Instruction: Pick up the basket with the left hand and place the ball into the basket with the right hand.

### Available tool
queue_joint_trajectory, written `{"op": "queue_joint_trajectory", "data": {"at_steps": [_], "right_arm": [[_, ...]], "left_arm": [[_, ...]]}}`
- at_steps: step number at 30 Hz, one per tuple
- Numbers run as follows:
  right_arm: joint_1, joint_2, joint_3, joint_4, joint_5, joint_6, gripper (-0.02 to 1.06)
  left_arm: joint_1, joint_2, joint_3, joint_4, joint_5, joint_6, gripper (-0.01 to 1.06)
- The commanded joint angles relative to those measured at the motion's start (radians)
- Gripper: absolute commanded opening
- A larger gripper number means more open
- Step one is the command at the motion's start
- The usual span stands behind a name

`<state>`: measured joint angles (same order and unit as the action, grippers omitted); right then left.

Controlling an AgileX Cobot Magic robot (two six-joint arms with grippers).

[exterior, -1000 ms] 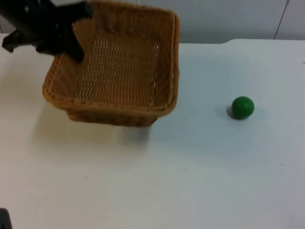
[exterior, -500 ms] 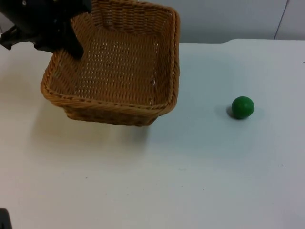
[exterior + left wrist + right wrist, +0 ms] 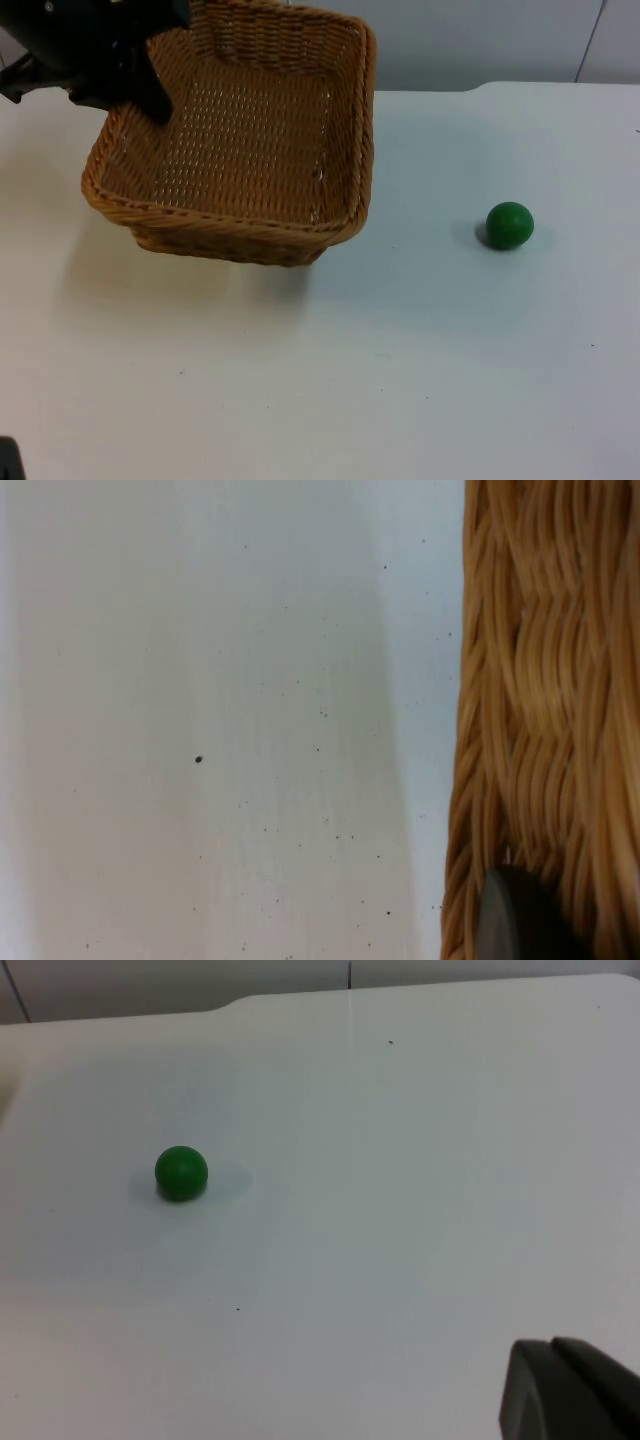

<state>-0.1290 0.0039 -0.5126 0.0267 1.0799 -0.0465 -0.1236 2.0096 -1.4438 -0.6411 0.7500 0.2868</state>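
My left gripper (image 3: 150, 95) is pinched on the far left rim of the wicker basket (image 3: 240, 150), one black finger reaching down inside the wall. The basket hangs from that grip, lifted off the white table (image 3: 400, 380) and tilted, its near edge lower and its shadow lying on the table beneath it. In my left wrist view the woven wall of the basket (image 3: 540, 710) stands close beside the bare table top (image 3: 220, 730), with my dark fingertip (image 3: 520, 920) pressed against the weave.

The basket is square, honey-brown, with an open-mesh floor, and holds nothing.

The green ball (image 3: 510, 225) sits on the table well apart from the basket, toward my right side, and nothing touches it. My right wrist view looks across the table at the ball (image 3: 181, 1172). My right arm waits back from the ball; of its gripper I see one black fingertip (image 3: 565, 1390), and I cannot tell whether that pincer is spread or pressed together.
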Motion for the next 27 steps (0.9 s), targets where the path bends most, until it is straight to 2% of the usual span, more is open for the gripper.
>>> {"op": "queue_joint_trajectory", "data": {"at_steps": [1, 27], "right_arm": [[0.001, -0.004, 0.003, -0.004, -0.002, 0.000, 0.00], [0.001, -0.004, 0.003, -0.002, -0.002, -0.002, 0.00]], "left_arm": [[0.001, -0.015, -0.008, -0.023, -0.004, 0.001, 0.00], [0.001, -0.015, -0.008, -0.023, -0.004, 0.001, 0.00]]}}
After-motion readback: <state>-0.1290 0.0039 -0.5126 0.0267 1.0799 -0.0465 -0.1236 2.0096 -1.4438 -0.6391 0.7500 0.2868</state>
